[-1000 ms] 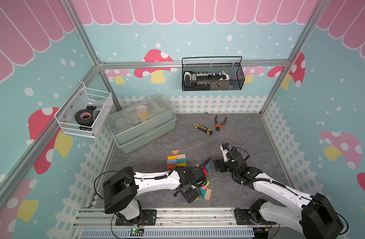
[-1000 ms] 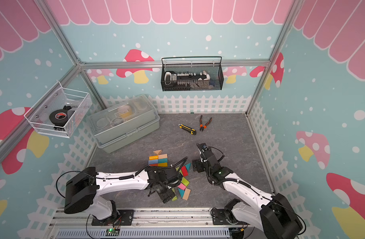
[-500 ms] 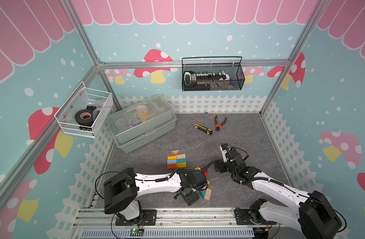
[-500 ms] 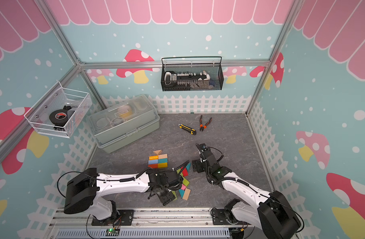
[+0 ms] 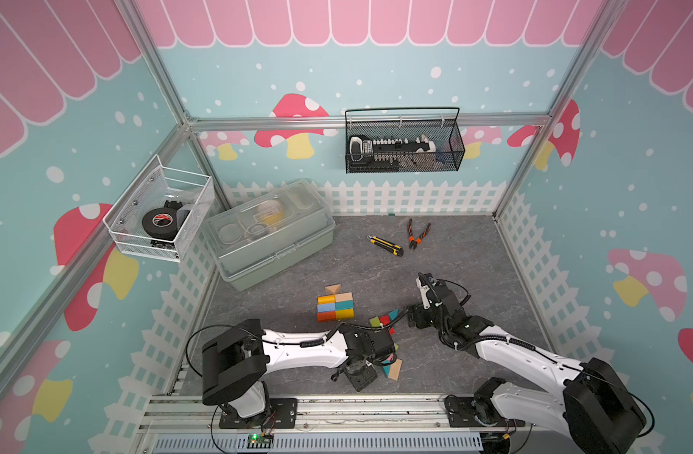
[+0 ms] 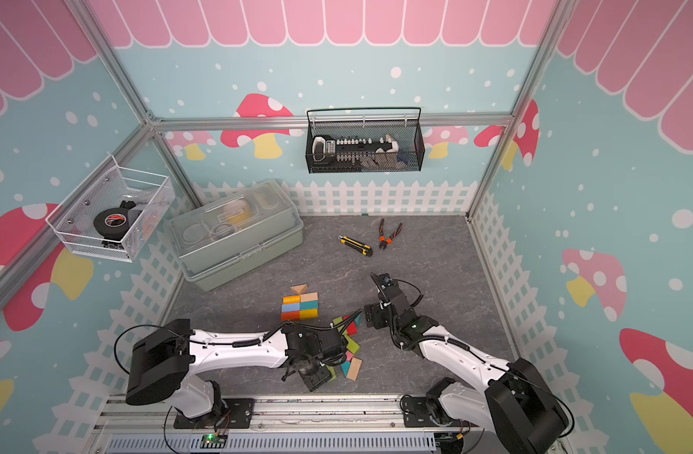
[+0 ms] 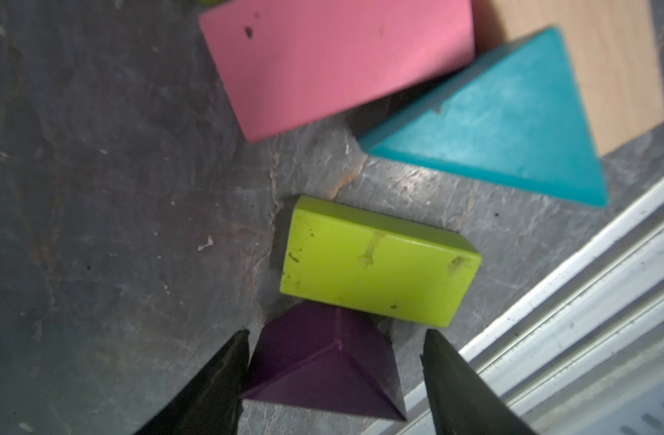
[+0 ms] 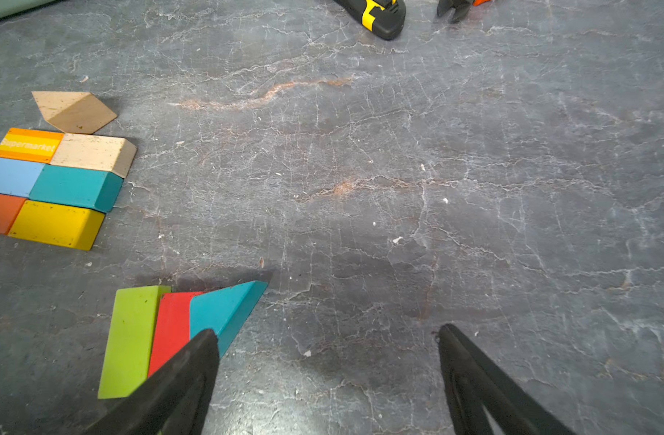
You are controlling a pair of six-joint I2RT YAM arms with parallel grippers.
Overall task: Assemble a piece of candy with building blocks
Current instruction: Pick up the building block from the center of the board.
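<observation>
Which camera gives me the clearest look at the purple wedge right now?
The left wrist view: the purple wedge fills the foreground between the left tool's fingers. In both top views the left arm hides it. The right wrist view doesn't include it.

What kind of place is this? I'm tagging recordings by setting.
Probably a staged robot test cell, not a home: aluminium frame around printed mushroom walls, two arms bolted to a rail, and loose building blocks on a slate-look floor.
</observation>
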